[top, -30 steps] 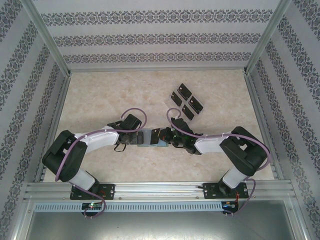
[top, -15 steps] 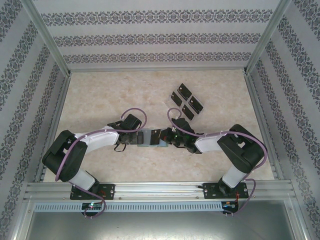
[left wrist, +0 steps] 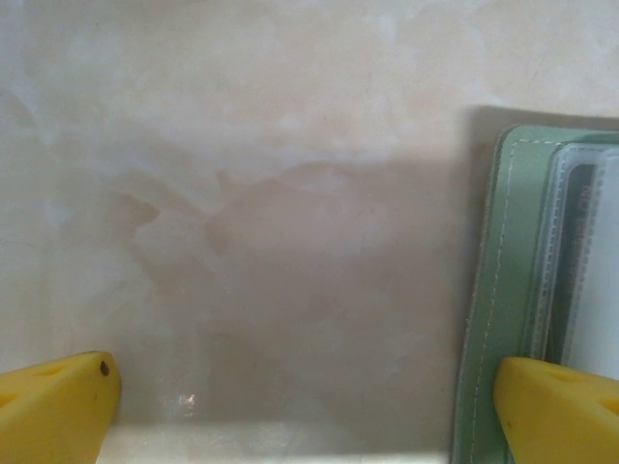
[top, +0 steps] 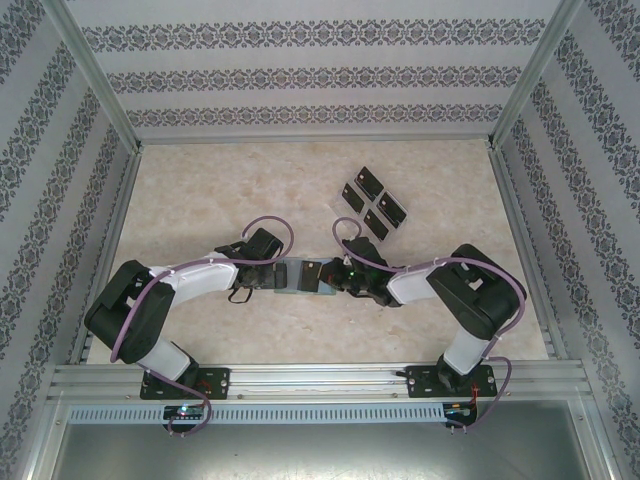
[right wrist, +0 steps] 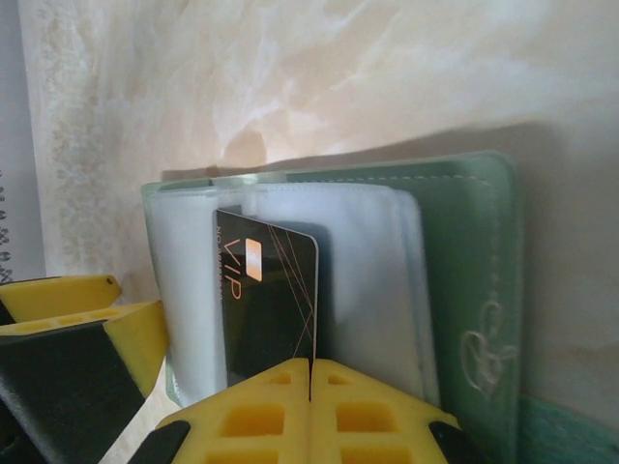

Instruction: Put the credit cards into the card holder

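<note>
1. Left end effector: the jaws stand fully open and hold nothing. It sits low over the tabletop at the left end of the card holder. One yellow finger overlaps the holder's stitched green edge; whether it presses down cannot be told.
2. Card holder: it lies open on the tabletop between the two end effectors, with the clear inner pockets fanned upward.
3. Held card: one black credit card is clamped by its trailing edge. Its leading end lies among the clear pockets; whether it has entered one cannot be told.
4. Right end effector: the jaws are closed on this card.
5. Other credit cards: four lie grouped on the tabletop, beyond and to the right of the holder, well apart from it.
6. Step in hand, as judged: card insertion.
   - Keep the card flat and parallel to the pocket mouth.
   - Advance along the card's long axis, without twisting.
   - Have the left end effector steady the cover so the holder does not slide.
   - Release only when most of the card is seated.
7. Markings: the held card reads "VIP" beside a copper-coloured chip patch, with thin diagonal lines. The holder's cover carries a small embossed emblem; no lettering on it is legible.
</note>
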### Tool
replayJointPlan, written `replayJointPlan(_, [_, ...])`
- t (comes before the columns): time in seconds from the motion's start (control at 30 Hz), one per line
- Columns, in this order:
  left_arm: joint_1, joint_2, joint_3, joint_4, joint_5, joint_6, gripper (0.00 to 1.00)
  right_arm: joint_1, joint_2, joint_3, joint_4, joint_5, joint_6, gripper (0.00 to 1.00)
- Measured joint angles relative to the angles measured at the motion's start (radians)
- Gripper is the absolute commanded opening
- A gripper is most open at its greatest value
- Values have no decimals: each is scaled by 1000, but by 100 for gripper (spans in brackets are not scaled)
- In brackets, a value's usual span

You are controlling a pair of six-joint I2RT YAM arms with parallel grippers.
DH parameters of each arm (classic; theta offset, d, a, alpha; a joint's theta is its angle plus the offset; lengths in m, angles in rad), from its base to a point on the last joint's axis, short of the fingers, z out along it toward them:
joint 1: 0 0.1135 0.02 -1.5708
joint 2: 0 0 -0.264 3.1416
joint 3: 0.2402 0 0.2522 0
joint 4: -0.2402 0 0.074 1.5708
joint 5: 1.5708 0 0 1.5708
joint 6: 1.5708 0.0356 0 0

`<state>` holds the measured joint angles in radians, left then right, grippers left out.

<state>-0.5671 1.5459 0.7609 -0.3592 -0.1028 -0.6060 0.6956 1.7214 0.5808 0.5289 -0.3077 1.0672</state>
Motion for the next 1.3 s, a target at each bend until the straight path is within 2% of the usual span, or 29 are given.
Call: replayJointPlan(1.3, [0,2,-5,7,1,-2,100,64,113,156,-54,-23,0,1])
